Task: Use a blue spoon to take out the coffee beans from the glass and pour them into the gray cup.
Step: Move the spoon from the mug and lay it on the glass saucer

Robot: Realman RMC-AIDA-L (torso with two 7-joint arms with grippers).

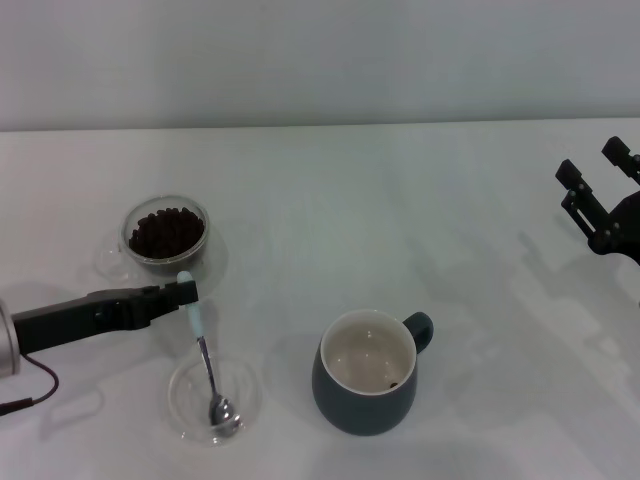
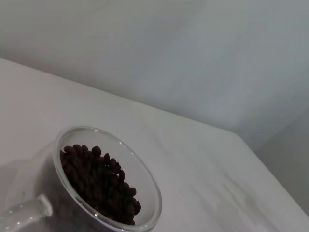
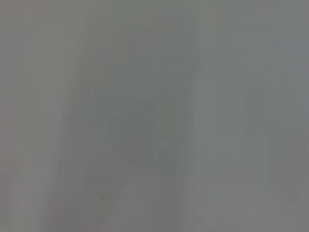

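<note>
I am steering the left pincer (image 1: 186, 292), which reaches in from my left, low over the white counter (image 1: 420, 220). Its tips are pressed together on the pale handle end of the blue spoon (image 1: 205, 360). The spoon's metal bowl rests in a flat clear dish (image 1: 246, 392) near the front edge.

Just beyond the pincer stands the glass (image 1: 166, 236), well filled with dark coffee beans (image 1: 166, 230). The left wrist view shows the same beans (image 2: 99, 183) heaped inside the clear rim, close below the camera.

The gray cup (image 1: 366, 372) sits to the right of the dish, well apart from the glass, its handle pointing away to the right. Its cream inside looks nearly empty, with one dark speck I judge to be a bean.

The right pincer (image 1: 598, 182) is parked at the far right edge, fingers spread and holding nothing.

I judge the step in hand is setting the spoon down in the dish. To do it well, I should lower it gently into the dish, keep the grip firm so the handle does not swivel, then open the pincer and back away.
</note>
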